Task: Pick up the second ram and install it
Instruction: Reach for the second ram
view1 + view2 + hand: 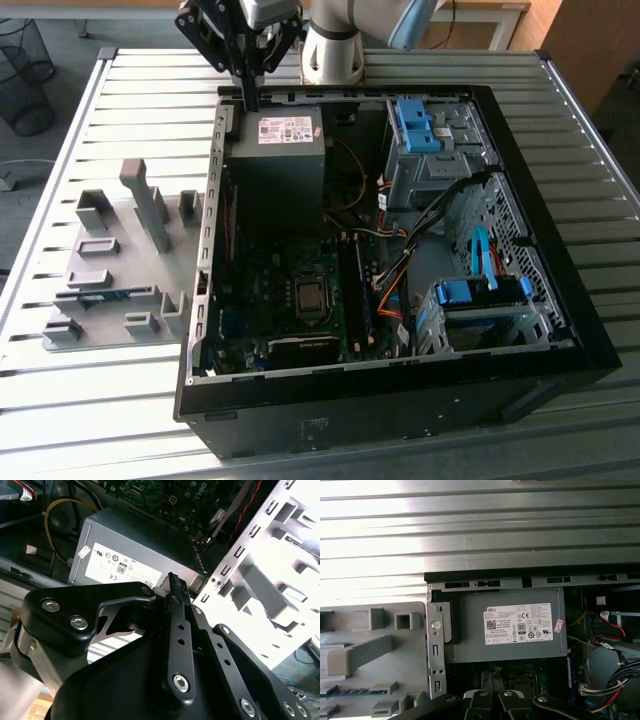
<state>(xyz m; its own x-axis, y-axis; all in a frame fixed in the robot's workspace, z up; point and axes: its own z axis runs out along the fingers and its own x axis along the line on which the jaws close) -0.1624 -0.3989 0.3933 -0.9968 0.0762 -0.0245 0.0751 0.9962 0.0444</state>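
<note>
The hand point(247, 98) hangs over the back edge of the open computer case point(400, 410), at the corner beside the power supply point(275, 165). Its two black fingers are drawn narrow, tips together, with nothing visible between them. In the second wrist view the closed fingertips of the hand point(172, 580) point toward the labelled face of the power supply point(125, 555), and they sit above it, not touching.

The second ram point(105, 295) is well apart from the hand. It stands on edge in a slot of the grey holder point(115, 268) on the slatted metal tabletop point(150, 100), on the exterior view's left of the case. In the first wrist view the second ram point(340, 691) shows as a thin blue-green strip among the holder's raised blocks, beside the case's metal side wall.

Inside the case the motherboard point(290, 270) lies below the power supply, with the processor socket point(311, 296) near its middle. Bright blue drive-bay latches point(415, 125) sit toward the exterior view's right. Whether a stick already sits in the memory slots cannot be told.
</note>
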